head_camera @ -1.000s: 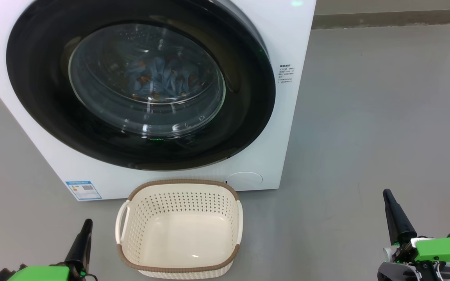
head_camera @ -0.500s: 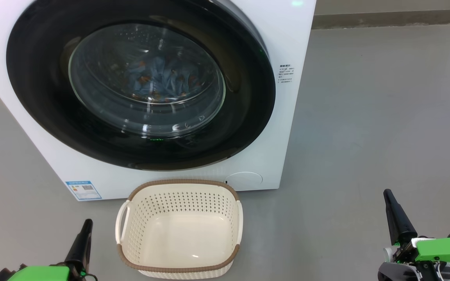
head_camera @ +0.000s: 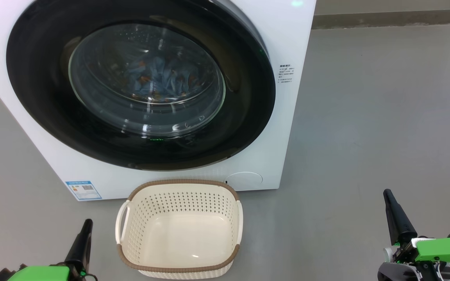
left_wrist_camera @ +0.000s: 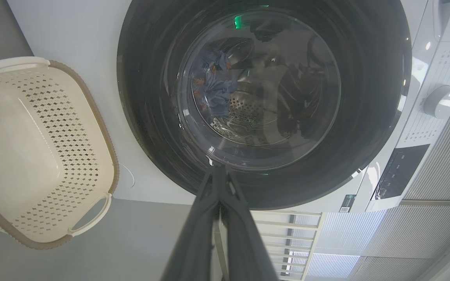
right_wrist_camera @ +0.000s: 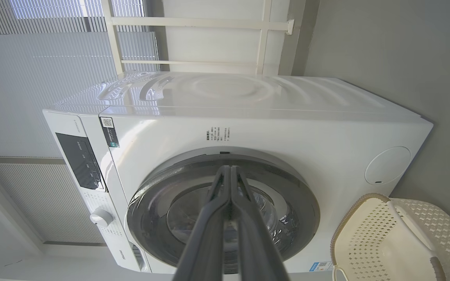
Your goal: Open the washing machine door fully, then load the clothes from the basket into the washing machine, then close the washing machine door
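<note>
Grey floor holds the washing machine at twelve o'clock, door shut on the clothes; the basket sits empty at six. Left gripper and right gripper, both pinched together, haven't stirred: job looks done.

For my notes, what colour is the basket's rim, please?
The basket rim is brown, clearest in head view.

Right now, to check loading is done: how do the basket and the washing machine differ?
The basket is empty; the washing machine holds the clothes. The basket is open-topped; the washing machine has its door shut. The basket is small and cream; the washing machine large and white. Both stand on the grey floor.
</note>
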